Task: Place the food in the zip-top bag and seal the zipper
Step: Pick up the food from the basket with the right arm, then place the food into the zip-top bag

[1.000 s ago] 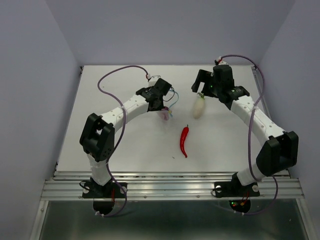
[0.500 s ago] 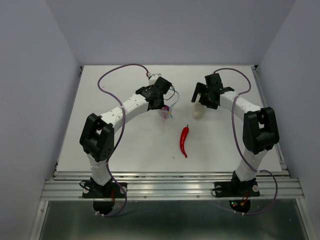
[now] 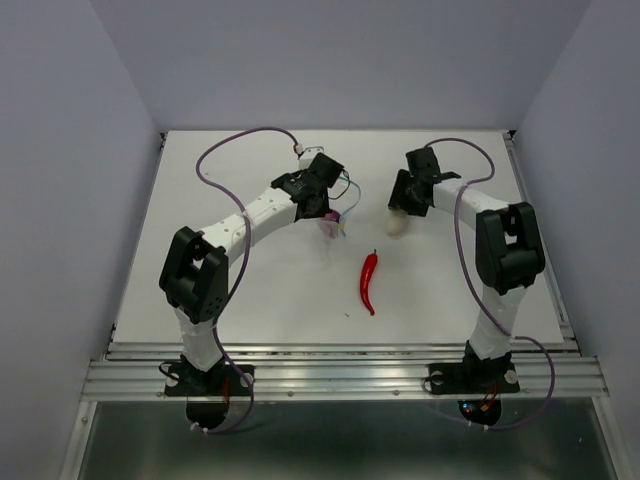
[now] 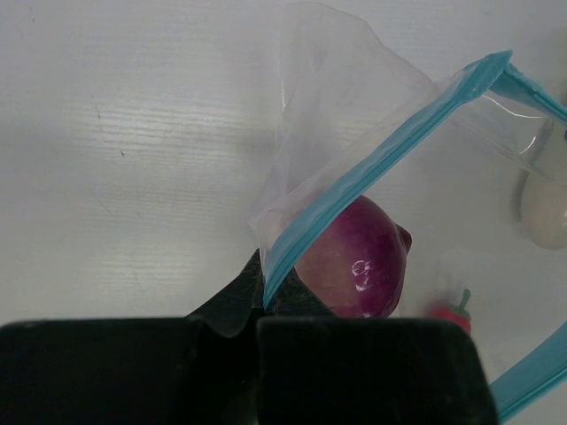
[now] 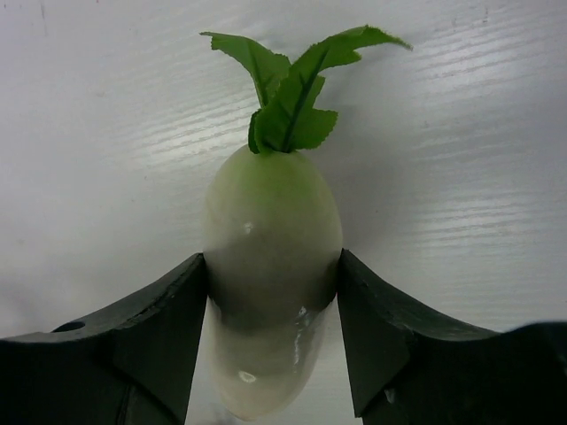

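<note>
My left gripper (image 4: pixel 263 297) is shut on the light-blue zipper (image 4: pixel 381 159) at one corner of the clear zip-top bag (image 4: pixel 328 97), and holds its mouth open. The purple-red onion (image 4: pixel 354 261) sits inside the bag, behind the strip. In the top view the bag (image 3: pixel 337 222) lies at the table's middle back under that gripper (image 3: pixel 328 208). My right gripper (image 5: pixel 273 292) grips the white radish (image 5: pixel 270 257) by its sides, with the green leaves (image 5: pixel 288 97) pointing away. From above, the radish (image 3: pixel 397 227) lies on the table below this gripper (image 3: pixel 408 203). The red chili (image 3: pixel 368 282) lies loose nearer the front.
The white table (image 3: pixel 230 290) has raised edges at the back and sides and a metal rail (image 3: pixel 340 375) in front. Purple cables loop over both arms. The radish (image 4: pixel 545 208) and the chili's tip (image 4: pixel 447 310) show past the bag in the left wrist view.
My right arm has folded down and its gripper has come down over the radish, its fingers now closed against the sides. The left arm, bag and chili have not moved.
</note>
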Motion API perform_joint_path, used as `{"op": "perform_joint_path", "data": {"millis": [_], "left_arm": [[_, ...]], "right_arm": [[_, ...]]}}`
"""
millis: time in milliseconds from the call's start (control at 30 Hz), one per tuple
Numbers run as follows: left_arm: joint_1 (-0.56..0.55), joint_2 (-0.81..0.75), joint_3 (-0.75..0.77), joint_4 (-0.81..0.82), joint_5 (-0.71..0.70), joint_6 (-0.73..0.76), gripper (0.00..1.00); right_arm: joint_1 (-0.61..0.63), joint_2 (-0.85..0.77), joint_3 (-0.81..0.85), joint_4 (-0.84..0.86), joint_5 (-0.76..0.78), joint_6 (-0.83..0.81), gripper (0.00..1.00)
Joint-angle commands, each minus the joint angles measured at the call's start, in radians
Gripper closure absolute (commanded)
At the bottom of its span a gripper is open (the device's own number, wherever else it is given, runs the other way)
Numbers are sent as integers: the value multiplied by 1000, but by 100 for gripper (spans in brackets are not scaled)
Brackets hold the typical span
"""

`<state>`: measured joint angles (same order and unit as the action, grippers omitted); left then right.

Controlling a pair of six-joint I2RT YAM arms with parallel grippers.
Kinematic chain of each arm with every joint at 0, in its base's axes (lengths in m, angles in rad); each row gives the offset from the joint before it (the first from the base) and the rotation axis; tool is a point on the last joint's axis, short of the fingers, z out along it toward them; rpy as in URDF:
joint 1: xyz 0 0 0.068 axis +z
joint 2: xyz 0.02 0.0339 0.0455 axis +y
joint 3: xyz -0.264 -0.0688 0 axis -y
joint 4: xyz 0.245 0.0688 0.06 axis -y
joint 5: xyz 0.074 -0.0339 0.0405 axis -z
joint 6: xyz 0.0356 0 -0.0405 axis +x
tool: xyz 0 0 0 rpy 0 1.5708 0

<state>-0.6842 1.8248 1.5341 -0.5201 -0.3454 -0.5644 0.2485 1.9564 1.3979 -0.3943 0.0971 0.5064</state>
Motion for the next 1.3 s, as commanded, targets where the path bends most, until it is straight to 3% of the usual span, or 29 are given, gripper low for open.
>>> {"op": "perform_joint_path", "data": {"millis": [0, 167, 300, 467, 800, 1033, 1267], "left_arm": [[2, -47, 24, 15, 2, 14, 100], [2, -58, 18, 23, 19, 11, 100], [2, -55, 21, 22, 20, 1, 100], [2, -44, 34, 17, 26, -12, 100], [2, -39, 50, 11, 57, -64, 100], [2, -45, 49, 0, 52, -104, 100], [3, -53, 47, 0, 72, -144, 100]], "right_arm": [[-6, -49, 16, 44, -23, -29, 59], [-6, -241, -57, 145, -172, -77, 62], [-6, -399, -151, 341, -327, -88, 62], [47, -500, -197, 480, -390, -138, 62], [225, -433, -238, 751, -225, -123, 63], [291, -387, -234, 778, -162, -158, 64], [320, -402, -356, 825, -112, -158, 64]]}}
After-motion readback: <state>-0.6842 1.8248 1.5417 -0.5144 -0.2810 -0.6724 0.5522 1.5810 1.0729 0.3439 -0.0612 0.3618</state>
